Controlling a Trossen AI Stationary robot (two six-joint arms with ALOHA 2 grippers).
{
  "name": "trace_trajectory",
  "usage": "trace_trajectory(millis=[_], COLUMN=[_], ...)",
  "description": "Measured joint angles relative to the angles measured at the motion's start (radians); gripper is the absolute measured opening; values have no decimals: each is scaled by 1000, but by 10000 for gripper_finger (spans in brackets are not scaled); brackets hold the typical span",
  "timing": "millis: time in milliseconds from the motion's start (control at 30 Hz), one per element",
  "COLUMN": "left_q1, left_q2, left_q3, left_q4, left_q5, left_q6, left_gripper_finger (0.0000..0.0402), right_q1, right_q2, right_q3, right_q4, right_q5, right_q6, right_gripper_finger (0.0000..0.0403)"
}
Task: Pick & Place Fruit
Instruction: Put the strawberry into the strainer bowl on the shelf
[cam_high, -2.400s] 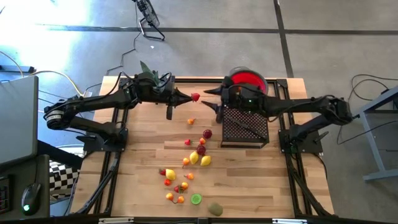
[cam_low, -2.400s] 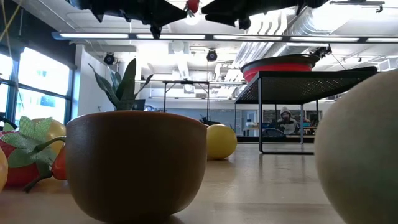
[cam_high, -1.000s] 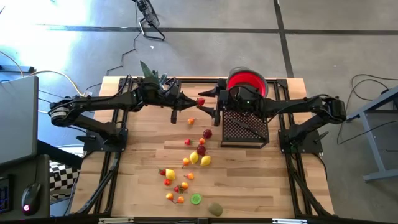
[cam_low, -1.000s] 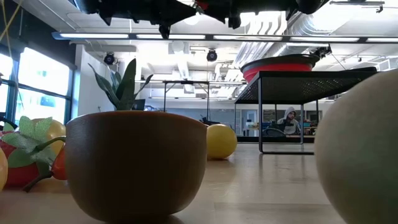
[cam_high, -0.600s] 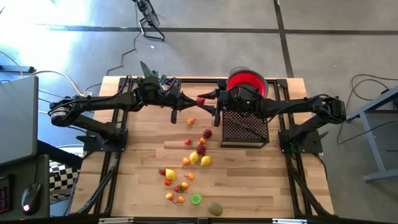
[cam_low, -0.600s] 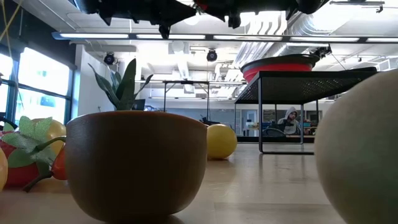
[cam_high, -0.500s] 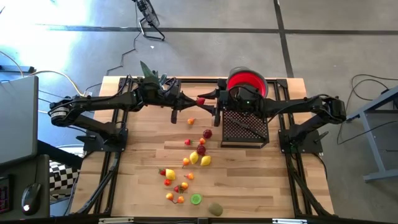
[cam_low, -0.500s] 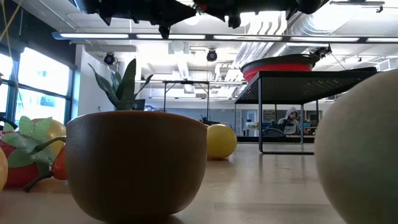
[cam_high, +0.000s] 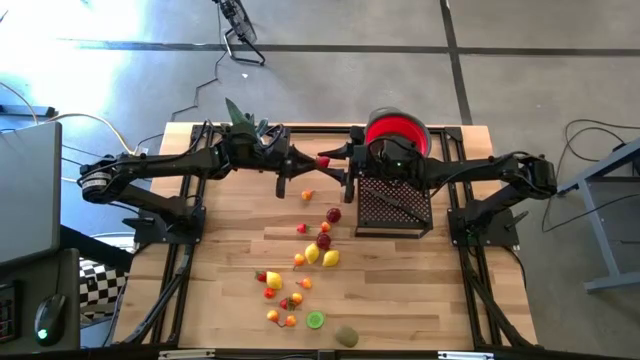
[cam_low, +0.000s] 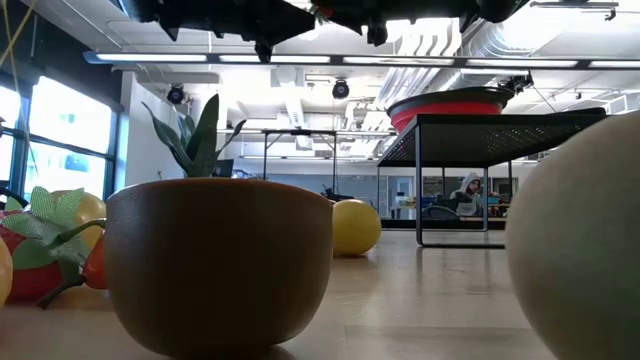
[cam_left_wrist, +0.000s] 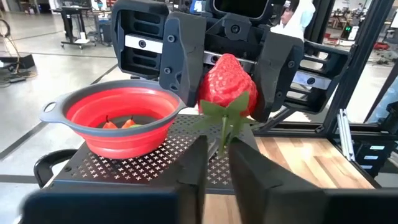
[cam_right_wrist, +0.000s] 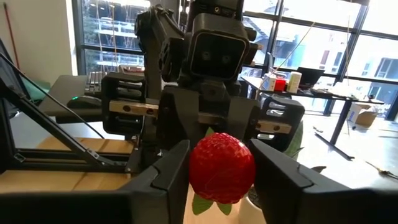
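Note:
A red toy strawberry (cam_high: 322, 162) with green leaves hangs in the air between my two grippers, over the far middle of the table. My left gripper (cam_high: 311, 163) comes at it from the table's left and is opening to let it go. My right gripper (cam_high: 335, 161) comes from the right, and its fingers close on the berry's sides. The left wrist view shows the strawberry (cam_left_wrist: 227, 81); the right wrist view shows the strawberry (cam_right_wrist: 222, 167). Several small fruits (cam_high: 318, 250) lie on the wood. The red bowl (cam_high: 397, 130) sits on a black mesh stand (cam_high: 393, 205). My left gripper is letting go of the strawberry's green leaf and stem end (cam_left_wrist: 224, 132) from between its two fingertips, level from the table's left. The berry is lifted clear and sticks out past the fingers. My right gripper has the strawberry's red body (cam_right_wrist: 205, 168) between its two fingers (cam_right_wrist: 171, 171), level from the table's right, one finger on each side.
The red bowl (cam_left_wrist: 118, 115) holds a few small orange fruits. A green spiky plant (cam_high: 240, 115) stands at the far edge behind the left arm. A brown rounded thing (cam_low: 220, 265) and a yellow fruit (cam_low: 355, 227) sit close to the low camera.
Over the last second both arms and the strawberry have kept still. Before that, the left gripper carried the strawberry a little toward the table's right, and the right gripper came in around it.

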Motion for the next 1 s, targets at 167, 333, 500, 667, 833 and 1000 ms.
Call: trace_trajectory(millis=[167,333,500,667,833,1000], left_q1=[0,0,0,0,1,1], left_q2=[-8,-49,-115,-181,-198,-198], left_q3=[0,0,0,0,0,0], left_q4=[0,-2,-25,-134,-200,-210], left_q5=[0,0,0,-71,-127,-128], left_q6=[1,49,62,100,107,107], left_gripper_finger=[136,170,175,175,175,175], right_q1=[0,0,0,0,-1,-6], right_q2=[0,0,-1,-24,-78,-126], right_q3=[0,0,0,0,-1,-1], right_q4=[0,0,-5,-49,-149,-278], right_q5=[1,1,14,125,350,579], right_q6=[1,1,1,-10,-33,-44], right_gripper_finger=[145,137,143,139,140,140])
